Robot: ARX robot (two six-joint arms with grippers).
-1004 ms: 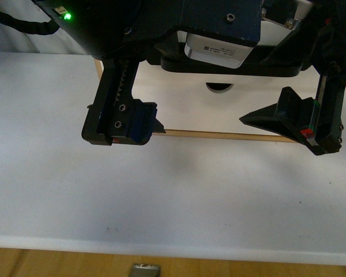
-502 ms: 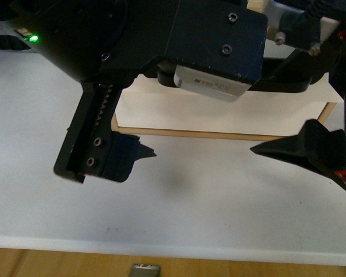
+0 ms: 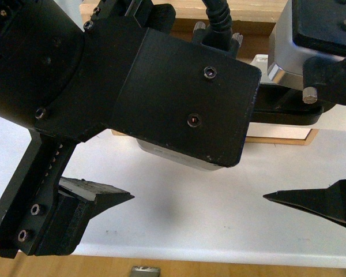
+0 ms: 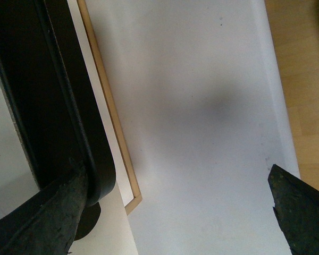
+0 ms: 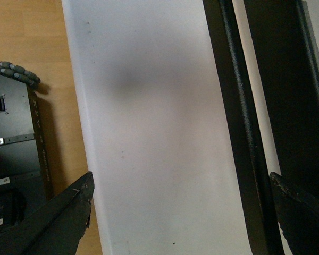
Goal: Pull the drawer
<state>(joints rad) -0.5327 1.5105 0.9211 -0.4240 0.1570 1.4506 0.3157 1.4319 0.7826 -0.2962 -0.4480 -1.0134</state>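
Observation:
Most of the drawer (image 3: 277,131) is hidden in the front view behind my left arm; only a strip of white front, its light wood lower edge, the light wood cabinet top and part of the open drawer's inside show. Its black bar handle (image 4: 58,106) runs along the left wrist view, with the rounded end of its black backing plate beside the bar's rounded end. My left gripper (image 4: 167,218) is open. One finger (image 4: 37,223) overlaps the bar's end and the other sits near the white panel's edge. My right gripper (image 5: 181,212) is also open, with one finger (image 5: 303,212) behind the handle (image 5: 239,138) and the bar between the jaws.
A wide plain white panel (image 3: 190,219) lies below the drawer, ending at a wood floor (image 3: 230,266). A small grey metal piece (image 3: 145,270) lies on the floor at the front view's bottom edge. The black robot base (image 5: 16,159) stands on the floor beside the panel.
Both arms have come much closer to the front camera and lower in its picture. The left arm's body now covers most of the drawer, and the notch no longer shows there.

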